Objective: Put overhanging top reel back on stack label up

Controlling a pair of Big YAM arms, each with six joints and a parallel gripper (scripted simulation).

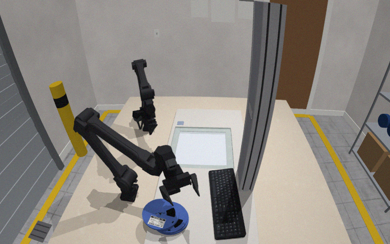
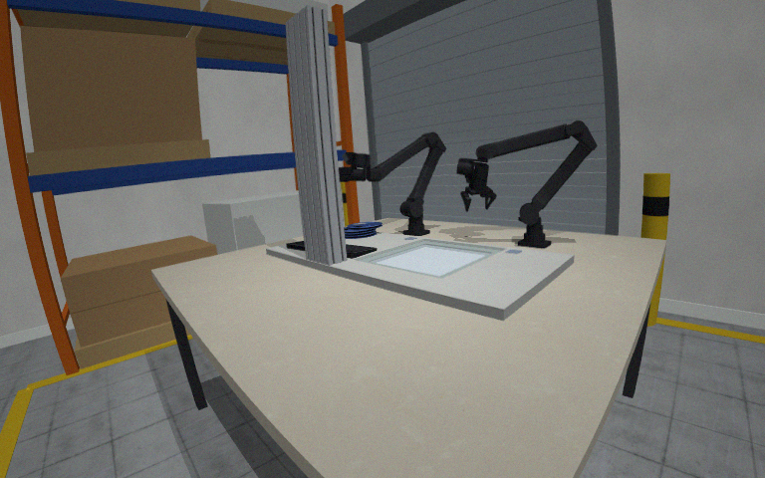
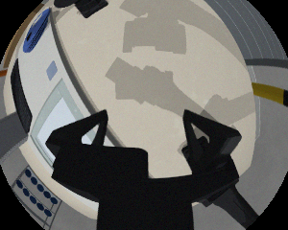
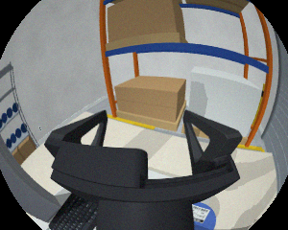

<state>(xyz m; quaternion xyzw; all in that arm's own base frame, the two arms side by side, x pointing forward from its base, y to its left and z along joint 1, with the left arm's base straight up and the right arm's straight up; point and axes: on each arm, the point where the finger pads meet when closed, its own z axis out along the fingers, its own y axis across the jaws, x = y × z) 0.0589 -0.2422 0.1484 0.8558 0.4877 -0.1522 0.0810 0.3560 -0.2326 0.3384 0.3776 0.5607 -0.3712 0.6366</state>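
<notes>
The top reel (image 1: 151, 209) (image 2: 369, 225) (image 4: 209, 218), blue with its white label up, overhangs the blue stack (image 1: 185, 217) (image 2: 358, 233) towards the left in the top view. It looks slightly tilted in the exterior view. The pile also shows at the upper left of the left wrist view. My right gripper (image 1: 185, 200) (image 4: 145, 114) is open and empty, above and beside the stack on its keyboard side; the post hides its fingers in the exterior view. My left gripper (image 1: 145, 130) (image 2: 477, 209) (image 3: 145, 113) is open and empty, far from the stack, above the table near the light panel.
A black keyboard (image 1: 226, 202) (image 2: 360, 250) (image 4: 74, 214) lies beside the stack. A tall grey post (image 1: 260, 96) (image 2: 319, 135) stands past it. The framed light panel (image 1: 201, 148) (image 2: 434, 260) (image 3: 58, 120) is set in the pale base board (image 1: 209, 116) (image 2: 529, 275).
</notes>
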